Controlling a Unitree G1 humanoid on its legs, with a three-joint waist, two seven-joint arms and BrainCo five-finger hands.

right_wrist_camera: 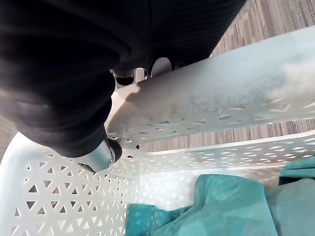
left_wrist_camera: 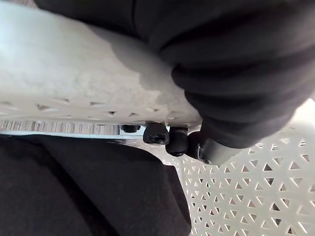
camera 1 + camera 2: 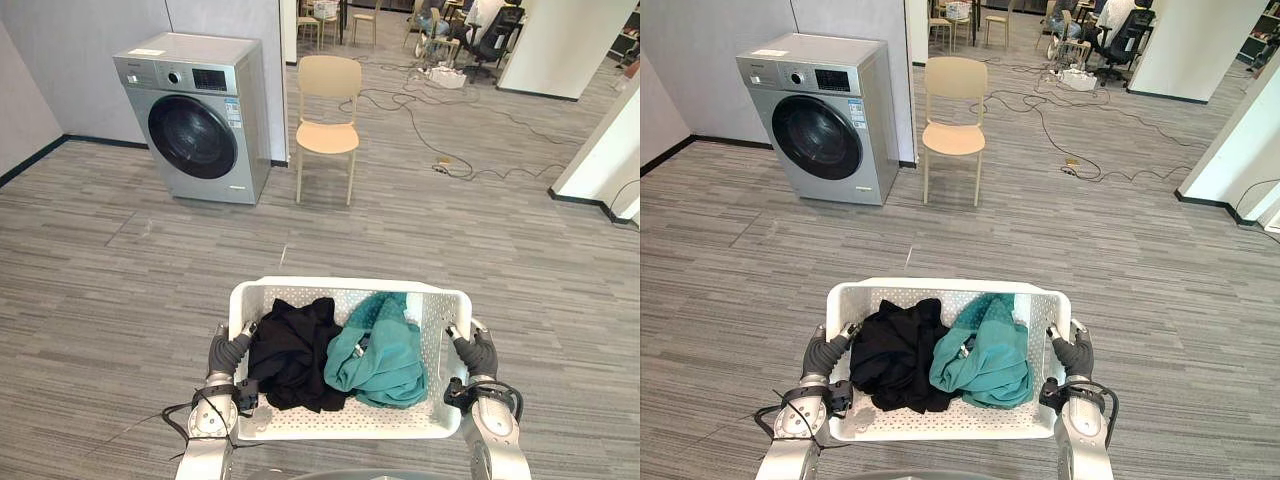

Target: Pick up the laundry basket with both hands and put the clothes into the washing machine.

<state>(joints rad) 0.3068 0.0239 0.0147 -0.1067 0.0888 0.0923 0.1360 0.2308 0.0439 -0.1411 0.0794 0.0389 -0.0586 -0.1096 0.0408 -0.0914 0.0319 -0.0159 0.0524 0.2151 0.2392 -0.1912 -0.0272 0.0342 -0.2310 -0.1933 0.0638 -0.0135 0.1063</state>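
Observation:
A white perforated laundry basket (image 3: 345, 290) is held up in front of me, with a black garment (image 3: 293, 355) on its left and a teal garment (image 3: 382, 350) on its right. My left hand (image 3: 228, 352) is curled round the basket's left rim, dark fingertips (image 2: 167, 137) hooked over the edge. On the opposite rim my right hand (image 3: 478, 354) grips likewise, its thumb (image 1: 101, 155) inside the wall. The silver washing machine (image 3: 195, 115) stands far ahead to the left, its round door closed.
A beige chair (image 3: 327, 115) stands right of the washer. Cables (image 3: 440, 150) trail over the grey plank floor behind it. White wall corners (image 3: 605, 150) jut in at the right. More chairs and desks crowd the far background.

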